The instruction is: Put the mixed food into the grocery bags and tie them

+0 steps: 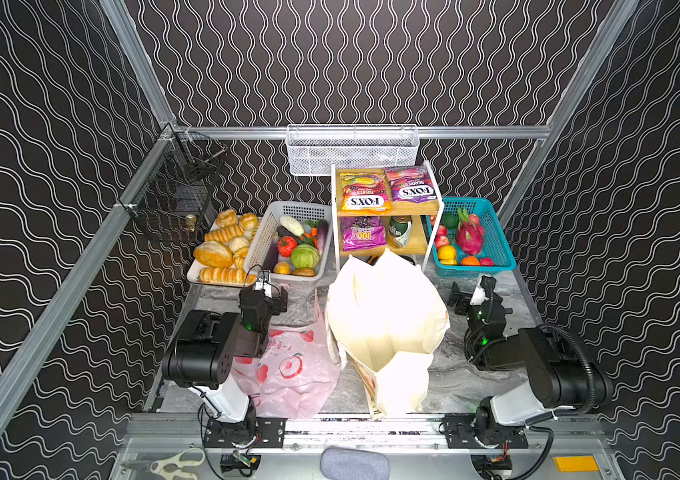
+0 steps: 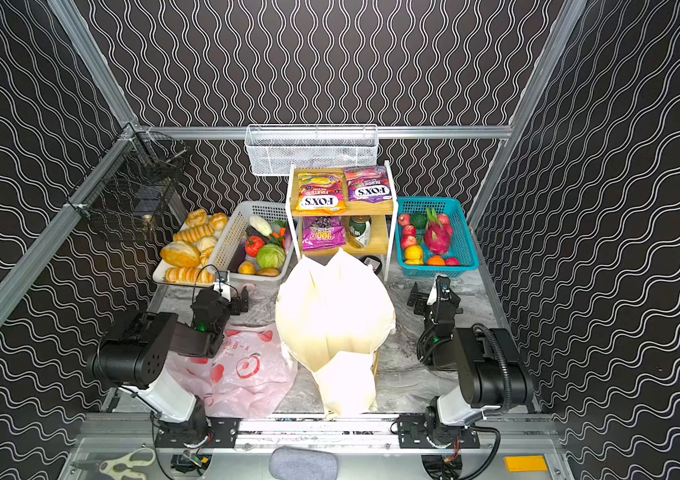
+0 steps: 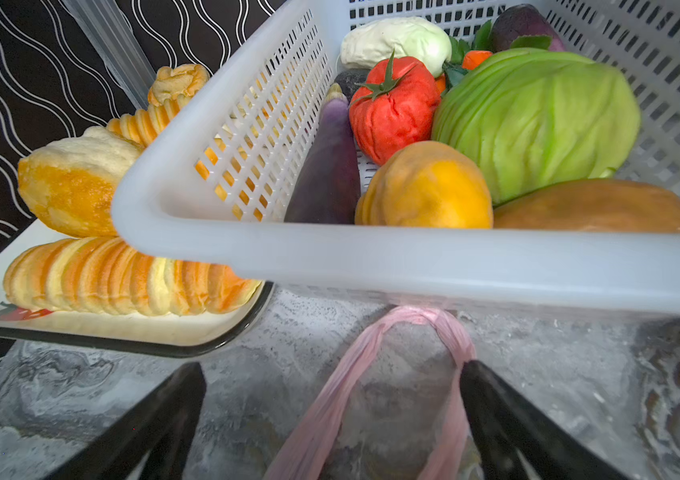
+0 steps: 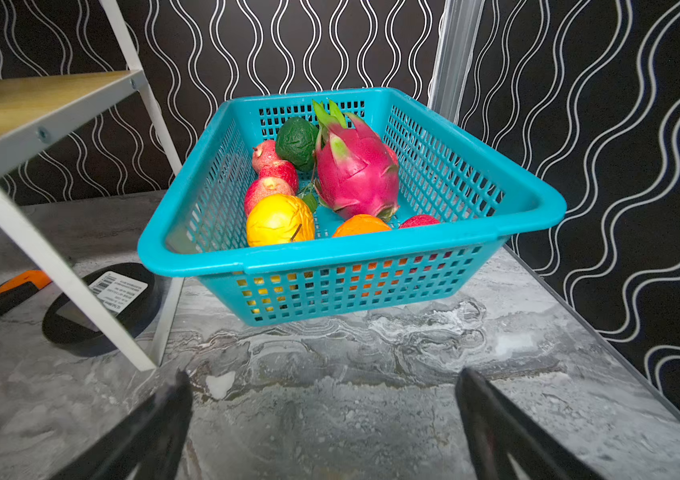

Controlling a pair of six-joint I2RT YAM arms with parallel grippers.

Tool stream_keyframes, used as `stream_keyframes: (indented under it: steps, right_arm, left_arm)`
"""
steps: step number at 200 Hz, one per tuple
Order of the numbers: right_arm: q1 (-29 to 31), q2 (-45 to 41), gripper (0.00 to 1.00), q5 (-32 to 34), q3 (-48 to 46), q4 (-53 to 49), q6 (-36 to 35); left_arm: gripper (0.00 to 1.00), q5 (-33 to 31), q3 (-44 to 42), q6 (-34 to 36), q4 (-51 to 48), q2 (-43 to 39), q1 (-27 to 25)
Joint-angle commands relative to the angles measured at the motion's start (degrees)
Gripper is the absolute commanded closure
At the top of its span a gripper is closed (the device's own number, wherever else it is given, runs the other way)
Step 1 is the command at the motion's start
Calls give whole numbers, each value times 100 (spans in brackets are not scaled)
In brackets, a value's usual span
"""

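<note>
My left gripper [image 3: 334, 370] was open; handle loop of the pink plastic bag [image 3: 346, 382] lay between its fingers [image 3: 496, 407], maybe touching one. Bag sat lower left-of-centre in both top views. My right gripper [image 4: 321, 378] was open, empty.

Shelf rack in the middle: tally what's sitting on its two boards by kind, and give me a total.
Packets: 3 (orange packet, berry packet, lower purple packet)
Cans: 1 (green can)
Total: 4
</note>
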Motion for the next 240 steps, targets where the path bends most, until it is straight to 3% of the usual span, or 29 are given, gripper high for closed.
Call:
stream_keyframes:
  steps: [1, 201, 240]
  right_arm:
    - [1, -2, 0, 47, 23, 159, 34]
    - [-104, -12, 0, -367, 50, 70, -15]
    - [-104, -127, 0, -489, -212, 471, -76]
  left_arm:
    - [1, 40, 38, 41, 61, -26, 5]
    - [1, 20, -47, 13, 179, -51, 5]
    - [1, -266, -441, -88, 350, -702, 5]
